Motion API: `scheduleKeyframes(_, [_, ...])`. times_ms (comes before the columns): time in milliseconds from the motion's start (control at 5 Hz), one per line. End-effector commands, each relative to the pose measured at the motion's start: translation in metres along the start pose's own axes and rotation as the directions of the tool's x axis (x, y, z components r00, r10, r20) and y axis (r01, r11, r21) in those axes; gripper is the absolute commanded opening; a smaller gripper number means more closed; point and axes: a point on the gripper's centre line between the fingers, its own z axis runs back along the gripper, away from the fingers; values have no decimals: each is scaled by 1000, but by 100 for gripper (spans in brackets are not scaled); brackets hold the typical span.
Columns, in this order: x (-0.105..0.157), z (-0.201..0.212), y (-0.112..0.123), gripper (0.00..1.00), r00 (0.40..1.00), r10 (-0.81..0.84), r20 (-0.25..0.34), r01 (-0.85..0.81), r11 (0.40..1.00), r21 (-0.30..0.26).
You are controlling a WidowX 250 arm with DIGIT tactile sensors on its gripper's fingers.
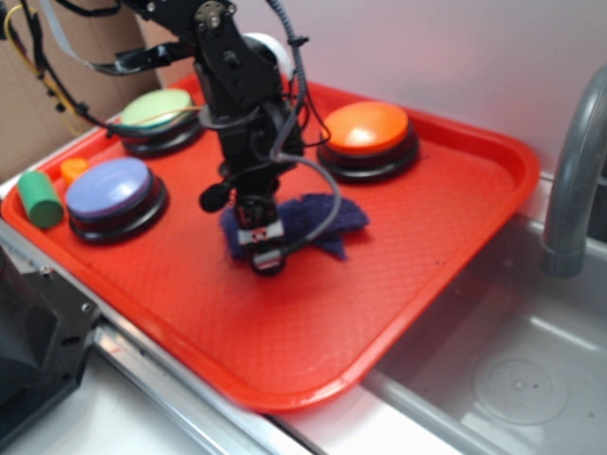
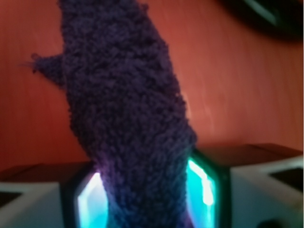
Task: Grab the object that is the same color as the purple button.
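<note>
My gripper (image 2: 147,199) is clamped on the purple rag (image 2: 123,109); its long axis runs from my jaws toward 12 o'clock, over the tray (image 2: 247,95).

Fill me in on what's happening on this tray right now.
A WidowX arm has its gripper down on a dark purple rag in the middle of the red tray. The wrist view shows the rag pinched between the lit fingers, so it looks grasped. The rag matches the purple button at the tray's left; the green button and orange button sit untouched further back.
</note>
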Motion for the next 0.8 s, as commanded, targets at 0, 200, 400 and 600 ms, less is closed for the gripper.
scheduleKeyframes(0, [-23,27,20,0,980,191,-62,-189,982,27])
scheduleKeyframes(200, [-26,49,17,0,972,233,-20,-232,971,59])
scheduleKeyframes(400, [-23,100,8,0,950,304,64,-309,948,79])
scheduleKeyframes(600, [-6,147,-8,0,926,367,85,-374,923,86])
